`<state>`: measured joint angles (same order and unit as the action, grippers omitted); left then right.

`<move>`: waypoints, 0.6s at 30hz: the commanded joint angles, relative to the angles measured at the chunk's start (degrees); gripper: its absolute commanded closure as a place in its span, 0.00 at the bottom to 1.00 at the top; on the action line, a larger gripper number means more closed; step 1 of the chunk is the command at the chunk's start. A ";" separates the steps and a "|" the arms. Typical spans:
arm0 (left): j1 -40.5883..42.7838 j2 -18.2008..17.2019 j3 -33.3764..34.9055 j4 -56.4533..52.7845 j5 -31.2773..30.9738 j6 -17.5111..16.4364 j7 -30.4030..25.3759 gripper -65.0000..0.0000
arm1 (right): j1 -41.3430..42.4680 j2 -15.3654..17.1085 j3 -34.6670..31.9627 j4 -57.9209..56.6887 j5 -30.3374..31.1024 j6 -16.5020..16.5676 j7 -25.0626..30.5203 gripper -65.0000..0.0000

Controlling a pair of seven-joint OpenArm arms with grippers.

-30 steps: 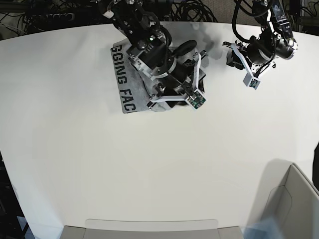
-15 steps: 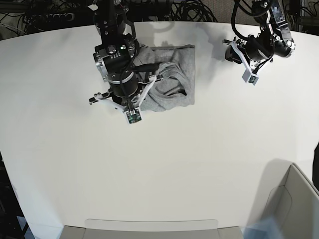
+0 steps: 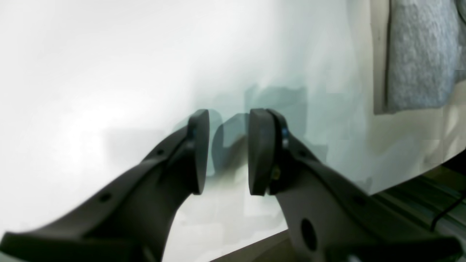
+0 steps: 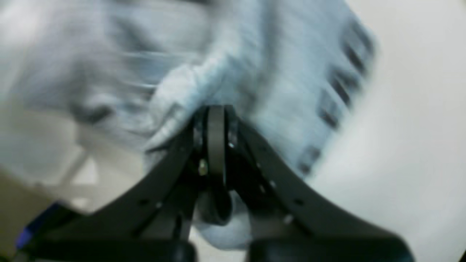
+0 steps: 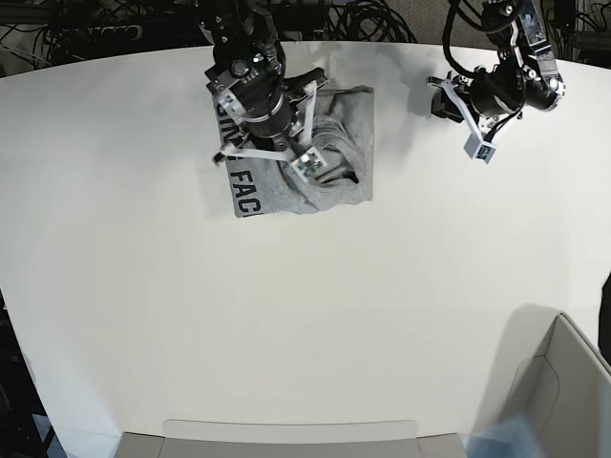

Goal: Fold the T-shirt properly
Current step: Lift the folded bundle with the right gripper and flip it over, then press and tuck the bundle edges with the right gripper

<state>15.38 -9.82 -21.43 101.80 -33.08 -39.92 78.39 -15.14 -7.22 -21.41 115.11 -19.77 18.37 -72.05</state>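
Empty above the T-shirt [image 5: 334,143], right pincer [image 4: 216,120] is clamped tight; shirt lies bunched at counter [image 5: 286,324] far edge. Left pincer [image 3: 225,151] partly open, empty, well apart.

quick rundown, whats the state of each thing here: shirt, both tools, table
T-shirt: crumpled in a loose heap, not folded, black lettering showing along one edge
right tool: shut, empty, with grey fabric below its tips
left tool: open, nothing between its pads, off to the side of the shirt
table: white, carries the shirt near its far edge
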 commanded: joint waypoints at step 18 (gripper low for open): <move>-0.21 -0.50 -0.15 0.84 -0.63 -0.08 -0.46 0.73 | 4.02 -0.82 -14.42 3.35 -4.01 2.16 -1.93 1.00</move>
<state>15.38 -9.76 -21.43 101.80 -33.06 -39.90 78.35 -11.49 -7.66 -35.83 117.97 -23.51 20.47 -74.37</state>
